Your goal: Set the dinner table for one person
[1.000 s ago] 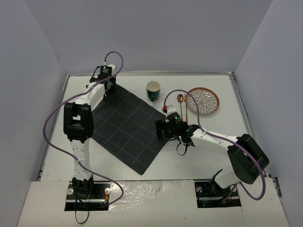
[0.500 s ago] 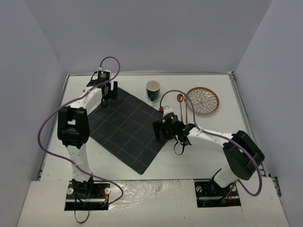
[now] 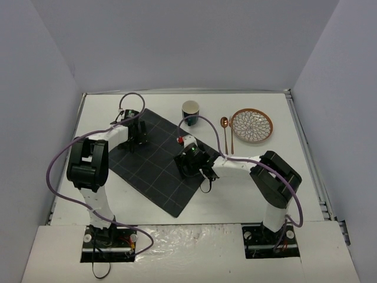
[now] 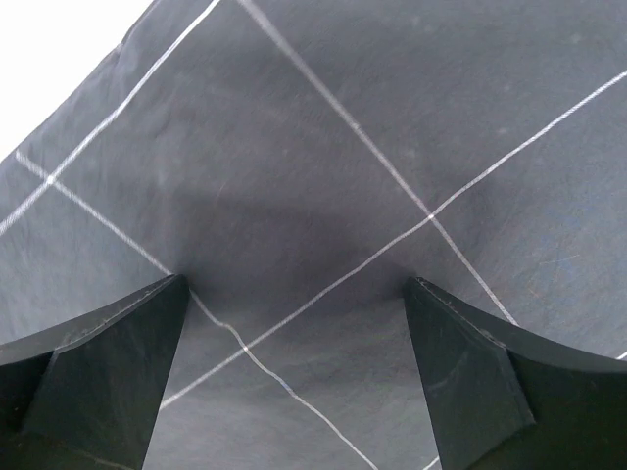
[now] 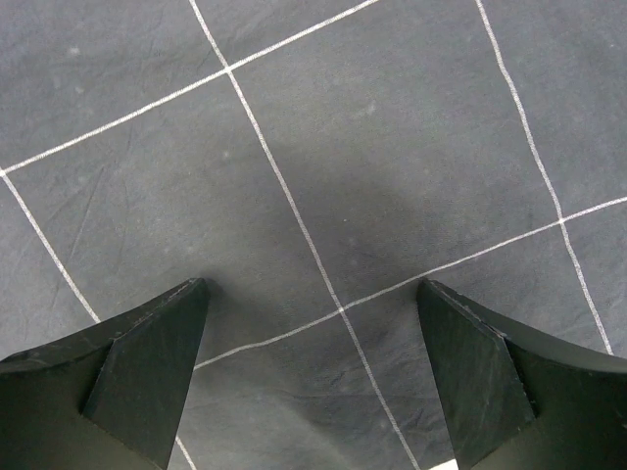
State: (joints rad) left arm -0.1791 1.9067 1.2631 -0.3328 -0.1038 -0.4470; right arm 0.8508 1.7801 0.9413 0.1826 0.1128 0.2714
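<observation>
2 arms are reaching over a dark grid placemat (image 3: 154,171) lying askew on the white bench (image 3: 247,194) beneath them. The left gripper (image 4: 294,284) and right gripper (image 5: 313,284) are both gaping wide, holding nothing, tips at the cloth. Uneven dragging could be bunching it up.

White dinner table, flat and level

The dinner table (image 3: 235,200) is a large white rectangle seen from above, its long sides running left to right. Thin metal rails line its left, right and far edges. The top is smooth, matte and flat, and it fills the middle of the overhead view.
</observation>
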